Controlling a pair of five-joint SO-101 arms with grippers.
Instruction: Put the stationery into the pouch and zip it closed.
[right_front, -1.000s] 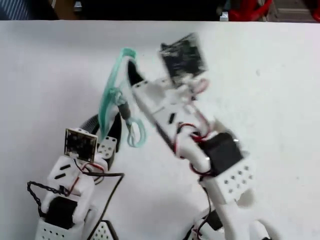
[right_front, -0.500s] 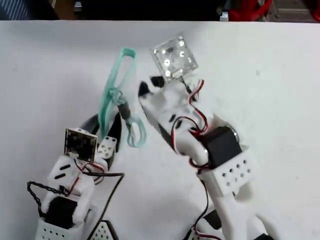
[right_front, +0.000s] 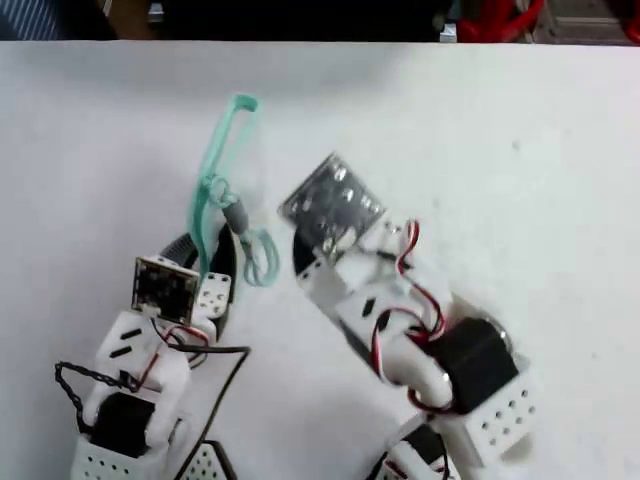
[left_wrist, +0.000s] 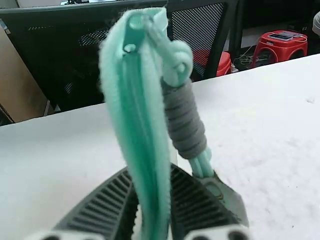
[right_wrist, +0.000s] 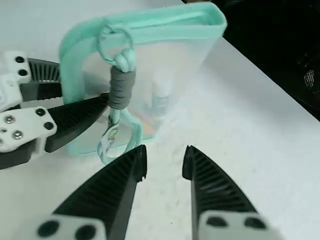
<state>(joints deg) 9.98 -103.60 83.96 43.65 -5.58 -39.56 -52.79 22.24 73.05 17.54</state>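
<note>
A white table (left_wrist: 280, 130); behind it stand a black mesh chair (left_wrist: 200, 30), a low red object (left_wrist: 279, 44) and a brown wooden panel (left_wrist: 20, 85).

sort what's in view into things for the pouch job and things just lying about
For the job:
pouch, standing on edge, held by the shut left tool
zip cord
stationery, faintly seen inside
right tool, open, close by

Just lying about:
black chair and red box, beyond the table
</note>
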